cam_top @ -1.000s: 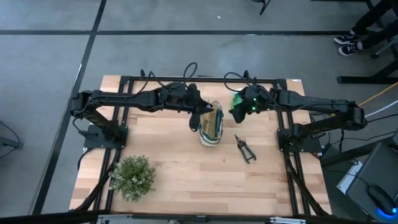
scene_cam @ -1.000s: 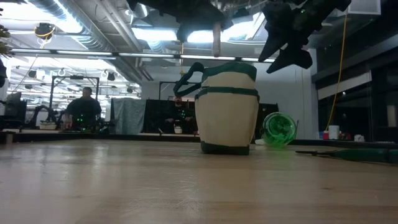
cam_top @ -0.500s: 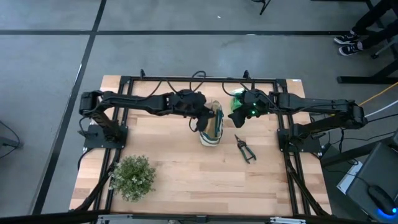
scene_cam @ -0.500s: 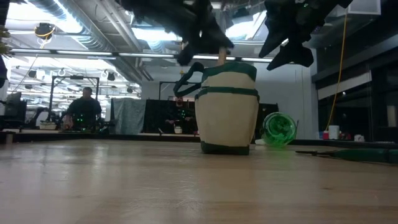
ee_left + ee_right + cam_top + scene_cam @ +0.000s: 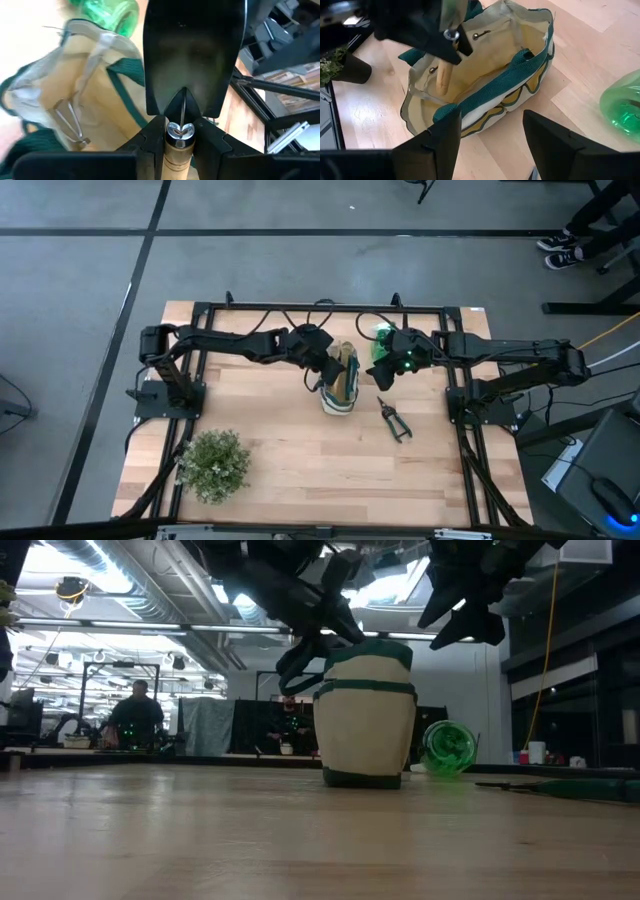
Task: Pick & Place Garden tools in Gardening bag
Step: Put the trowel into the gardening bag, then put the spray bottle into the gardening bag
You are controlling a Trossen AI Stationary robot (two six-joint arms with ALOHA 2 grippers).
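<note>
Overhead, a wooden tabletop [image 5: 300,470] carries a small cream canvas gardening bag [image 5: 340,385] with dark green trim, standing upright near the middle toward the far edge. Two dark robot arms reach in from either side and meet above it.

The left gripper [image 5: 330,370] sits directly over the bag's open mouth. Its jaws are pinching the wooden shaft of a trowel [image 5: 187,65], just below the metal collar where the blade joins. The wrist camera looks along the broad, dark-looking blade, which points away from the jaws. From the right wrist view, the wooden shaft end [image 5: 443,75] hangs down inside the bag's mouth, against the pale lining. Another slim metal tool appears to lie inside the bag already, though the view is too blurred to say which one it is.

The right gripper [image 5: 384,370] hovers just beside the bag on its right, above the tabletop. Its jaws are spread wide and hold nothing.

A translucent green spray bottle [image 5: 381,336] lies on its side on the tabletop behind the right gripper, near the far edge; in the low view it shows as a green round shape [image 5: 447,747] to the right of the bag. Dark pruning shears [image 5: 394,420] lie flat on the tabletop, apart from the bag on its right. A bushy green potted plant [image 5: 213,463] stands well apart, near the front left corner.
</note>
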